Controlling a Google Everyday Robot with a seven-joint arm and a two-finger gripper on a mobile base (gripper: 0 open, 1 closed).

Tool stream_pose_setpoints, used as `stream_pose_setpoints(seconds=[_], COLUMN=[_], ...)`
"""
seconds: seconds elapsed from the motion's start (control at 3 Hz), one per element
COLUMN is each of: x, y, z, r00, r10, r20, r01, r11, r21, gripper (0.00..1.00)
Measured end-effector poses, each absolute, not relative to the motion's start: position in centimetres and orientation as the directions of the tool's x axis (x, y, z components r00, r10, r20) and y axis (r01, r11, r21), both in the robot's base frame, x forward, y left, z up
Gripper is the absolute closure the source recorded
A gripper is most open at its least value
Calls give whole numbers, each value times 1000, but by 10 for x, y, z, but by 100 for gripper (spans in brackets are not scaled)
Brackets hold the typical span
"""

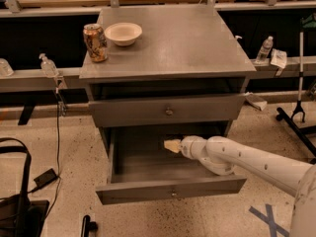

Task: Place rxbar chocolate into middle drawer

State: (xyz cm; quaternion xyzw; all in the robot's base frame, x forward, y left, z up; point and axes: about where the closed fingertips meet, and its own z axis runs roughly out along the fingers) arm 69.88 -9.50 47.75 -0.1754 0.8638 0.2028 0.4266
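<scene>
The middle drawer is pulled open, a wide shallow grey drawer with a small knob on its front. My gripper is inside it, over the drawer floor near the back centre, at the end of my white arm that reaches in from the right. The rxbar chocolate does not show clearly; a small dark patch lies just behind the gripper tip, and I cannot tell whether that is the bar. The upper knobbed drawer is shut.
On the cabinet top stand a patterned drink can and a pale bowl at the back left. A black bag and cable lie on the floor at left. A black stand is at right.
</scene>
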Motion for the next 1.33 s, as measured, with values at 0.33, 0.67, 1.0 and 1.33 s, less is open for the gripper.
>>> stream_pose_setpoints(seconds=[0.33,0.67,1.0,1.33], x=[699,699,699,697], y=[-93,-91,-91,-97], z=[477,477,477,480], r00=[-575,-575,-575,-573], r10=[-129,-130,-130,-108], r20=[-808,-808,-808,-812], r01=[-474,-476,-476,-459], r11=[857,856,856,863], r21=[200,201,201,210], gripper=[7,0,0,0])
